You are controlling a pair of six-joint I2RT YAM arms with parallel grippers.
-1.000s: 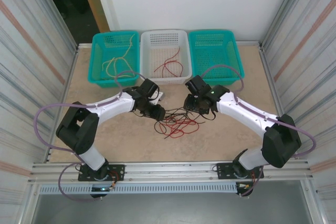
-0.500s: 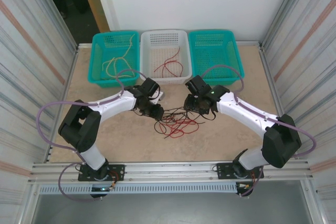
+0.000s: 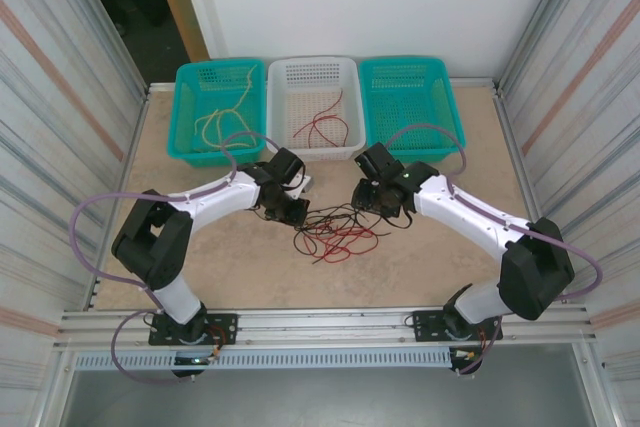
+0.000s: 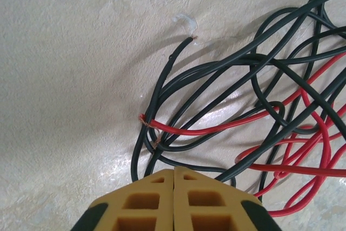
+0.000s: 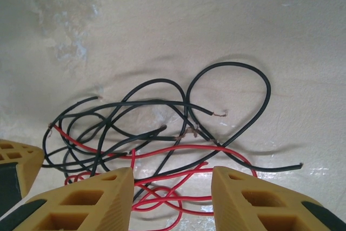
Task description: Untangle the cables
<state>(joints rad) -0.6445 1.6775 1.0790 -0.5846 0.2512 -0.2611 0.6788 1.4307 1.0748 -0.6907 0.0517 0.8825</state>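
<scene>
A tangle of thin black and red cables [image 3: 338, 231] lies on the table between my two grippers. My left gripper [image 3: 298, 215] is at the tangle's left edge. In the left wrist view its yellow fingertips [image 4: 173, 175] are pressed together, and black cables [image 4: 178, 87] run under the tips. I cannot tell whether one is pinched. A red cable [image 4: 216, 129] lies just beyond. My right gripper [image 3: 373, 204] hovers at the tangle's right edge, open [image 5: 172, 183], with red cables [image 5: 173, 174] on the table between its fingers and black loops [image 5: 227, 106] beyond.
Three baskets stand along the back. The left teal basket [image 3: 192, 97] holds yellowish cables [image 3: 224, 119]. The white basket [image 3: 350, 77] holds a red cable [image 3: 322, 129]. The right teal basket [image 3: 410, 97] holds no cable. Metal walls enclose both sides.
My left gripper has closed its fingers at the left edge of the tangle. The right arm and the cables have barely moved.
</scene>
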